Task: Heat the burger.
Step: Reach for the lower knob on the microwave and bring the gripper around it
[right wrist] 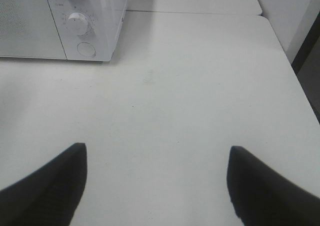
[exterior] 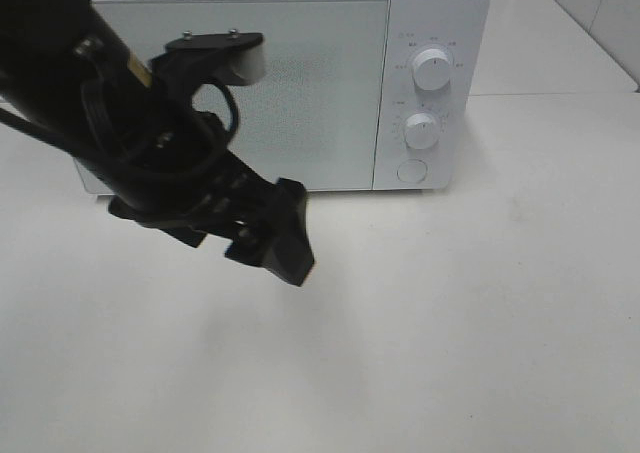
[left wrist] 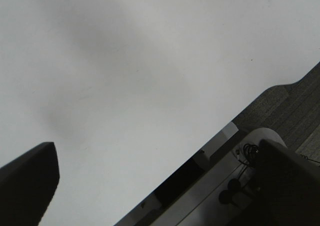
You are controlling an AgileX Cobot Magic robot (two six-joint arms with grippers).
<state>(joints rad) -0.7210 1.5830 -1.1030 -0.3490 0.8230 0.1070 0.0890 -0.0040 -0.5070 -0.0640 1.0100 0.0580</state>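
Exterior high view. White microwave stands toward the far edge of the table, door shut, two knobs and a round button on its right panel. The left gripper hangs above the table in front of the door, touching nothing. No burger in sight. The door panel is opaque from here, so I cannot tell whether it sits inside.

Left wrist view. Bare table, its near edge and the floor beyond. One dark finger shows at one side and a dark mass at the other. The claw looks spread, with nothing between.

Right wrist view. The right gripper is spread wide over bare table, empty, with the microwave's knob corner ahead of it. No burger here either.

Handling, as judgement. A burger should be light, soft and loosely stacked, with a slick bun and layers apt to slide. Best taken across the sides, low enough to catch both bun halves, with a gentle squeeze and kept level.
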